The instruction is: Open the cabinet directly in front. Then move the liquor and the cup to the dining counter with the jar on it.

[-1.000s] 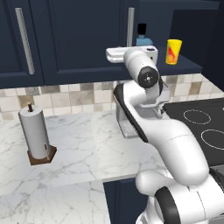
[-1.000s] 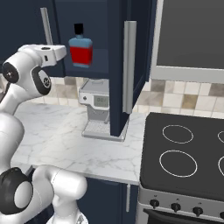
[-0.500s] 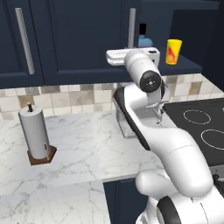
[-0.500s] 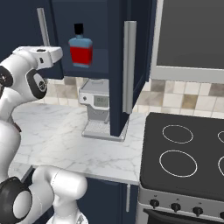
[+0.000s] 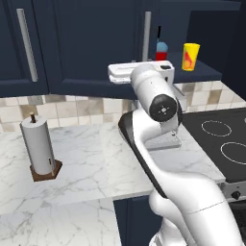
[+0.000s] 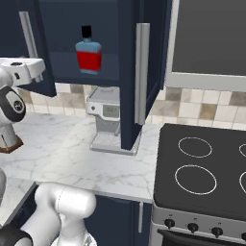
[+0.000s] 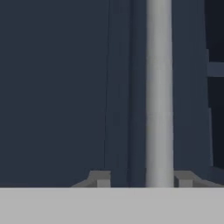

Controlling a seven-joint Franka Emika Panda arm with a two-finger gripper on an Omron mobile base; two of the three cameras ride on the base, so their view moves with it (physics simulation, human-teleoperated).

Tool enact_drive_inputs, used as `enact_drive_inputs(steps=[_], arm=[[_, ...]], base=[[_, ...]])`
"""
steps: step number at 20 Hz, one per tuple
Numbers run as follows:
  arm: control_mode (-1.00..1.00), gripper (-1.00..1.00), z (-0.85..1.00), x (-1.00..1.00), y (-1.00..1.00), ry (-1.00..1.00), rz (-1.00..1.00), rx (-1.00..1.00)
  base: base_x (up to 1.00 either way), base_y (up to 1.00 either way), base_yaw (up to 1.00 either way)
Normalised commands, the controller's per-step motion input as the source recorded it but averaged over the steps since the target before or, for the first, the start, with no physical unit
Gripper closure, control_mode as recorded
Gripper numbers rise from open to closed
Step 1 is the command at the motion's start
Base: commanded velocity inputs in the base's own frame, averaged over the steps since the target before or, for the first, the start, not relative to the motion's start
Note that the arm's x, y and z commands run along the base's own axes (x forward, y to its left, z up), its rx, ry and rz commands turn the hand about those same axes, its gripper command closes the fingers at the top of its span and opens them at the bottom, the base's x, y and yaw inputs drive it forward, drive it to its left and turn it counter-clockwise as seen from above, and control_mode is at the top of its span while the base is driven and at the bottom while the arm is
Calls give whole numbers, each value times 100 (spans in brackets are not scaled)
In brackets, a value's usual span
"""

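The cabinet [image 6: 67, 43] has one door swung open and the other partly open. The gripper [image 7: 142, 178] sits with its tips apart, one on each side of the silver handle [image 7: 159, 92]. The liquor [image 6: 88, 52] and the cup [image 5: 190, 56] stand on the shelf inside.

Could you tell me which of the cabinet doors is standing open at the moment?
The right-hand door, swung out edge-on beside the liquor; the left door is only partly swung out.
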Motion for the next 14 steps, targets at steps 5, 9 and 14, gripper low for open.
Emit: enact_drive_inputs(steps=[5,9,14], arm=[[-100,100,4,-100,100,0,0,0],[-100,100,0,-98,100,0,0,0],[-100,-100,1,-34,91,8,0,-6]], base=[[0,0,0],[0,0,0],[0,0,0]])
